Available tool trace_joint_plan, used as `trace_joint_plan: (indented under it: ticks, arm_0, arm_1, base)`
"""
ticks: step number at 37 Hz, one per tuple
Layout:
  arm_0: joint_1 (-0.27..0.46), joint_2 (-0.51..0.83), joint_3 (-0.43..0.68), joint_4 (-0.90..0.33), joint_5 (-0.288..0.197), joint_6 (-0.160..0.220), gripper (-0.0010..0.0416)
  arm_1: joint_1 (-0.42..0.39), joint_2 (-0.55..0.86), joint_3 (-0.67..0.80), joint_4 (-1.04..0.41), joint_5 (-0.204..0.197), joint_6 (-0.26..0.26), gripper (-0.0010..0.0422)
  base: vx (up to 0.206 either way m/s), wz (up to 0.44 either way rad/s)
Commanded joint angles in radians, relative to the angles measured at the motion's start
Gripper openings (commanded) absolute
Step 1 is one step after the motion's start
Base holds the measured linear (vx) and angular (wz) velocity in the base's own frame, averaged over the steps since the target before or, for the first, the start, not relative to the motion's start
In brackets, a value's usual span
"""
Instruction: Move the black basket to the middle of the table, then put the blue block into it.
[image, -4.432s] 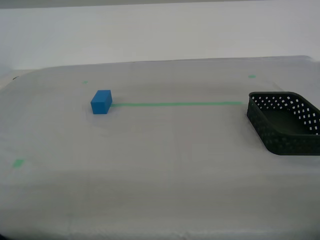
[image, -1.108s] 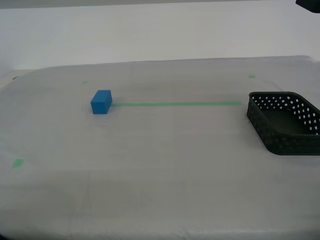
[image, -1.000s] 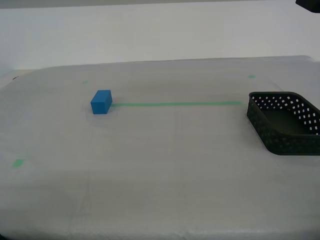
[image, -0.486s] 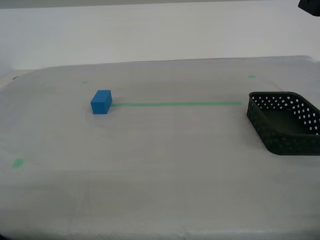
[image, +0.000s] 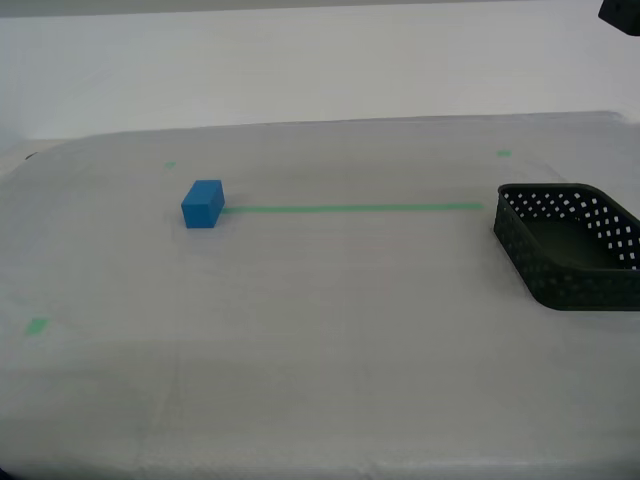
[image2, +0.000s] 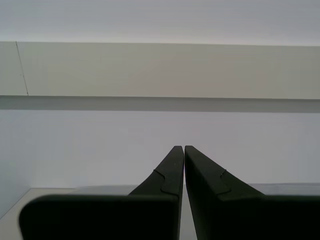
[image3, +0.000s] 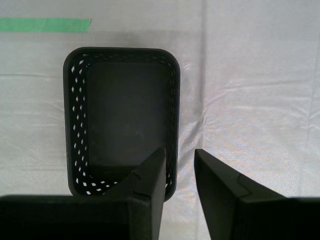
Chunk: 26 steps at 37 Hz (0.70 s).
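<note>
The black basket (image: 570, 245) stands empty at the exterior view's right edge of the table (image: 320, 350), just past the end of the green tape line (image: 350, 208). The blue block (image: 203, 204) sits at the line's other end, towards the exterior view's left. My first gripper (image3: 178, 152) hovers well above the basket (image3: 122, 120), looking straight down into it, jaws slightly apart and empty. My second gripper (image2: 179, 147) is shut and empty, raised and facing the white wall. A dark piece of an arm (image: 622, 10) shows in the exterior view's top right corner.
Small green tape bits lie on the cloth at the front on the exterior view's left (image: 37, 326), the back left (image: 170, 164) and the back right (image: 503, 153). A white wall stands behind the table. The tape line's end (image3: 45, 25) shows beside the basket.
A dark piece of an arm has come into the exterior view's top right corner and shifted slightly. The basket and the block have not moved.
</note>
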Motion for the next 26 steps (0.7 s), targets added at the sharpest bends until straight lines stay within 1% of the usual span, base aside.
trace_joint_plan:
  ticks: [1,6,10,26]
  arm_0:
    - [0.000,-0.001,0.001,-0.002,0.006,0.011,0.0106]
    - [0.000,-0.001,0.001,-0.001,0.006,0.011,0.0149]
    - [0.000,-0.001,0.001,-0.002,0.006,0.014,0.0194]
    - [0.000,-0.001,0.001,-0.005,0.009,0.013,0.0406]
  arm_1:
    - [0.000,0.000,0.000,0.004,0.000,0.001,0.0000]
    - [0.000,0.000,0.000,0.004,0.000,0.002,0.0000]
    - [0.000,0.000,0.000,0.004,-0.001,0.002,0.0000]
    - [0.000,0.000,0.000,0.004,0.000,0.002,0.0000]
  base:
    - [0.000,0.000]
    - [0.000,0.000]
    - [0.000,0.000]
    - [0.000,0.000]
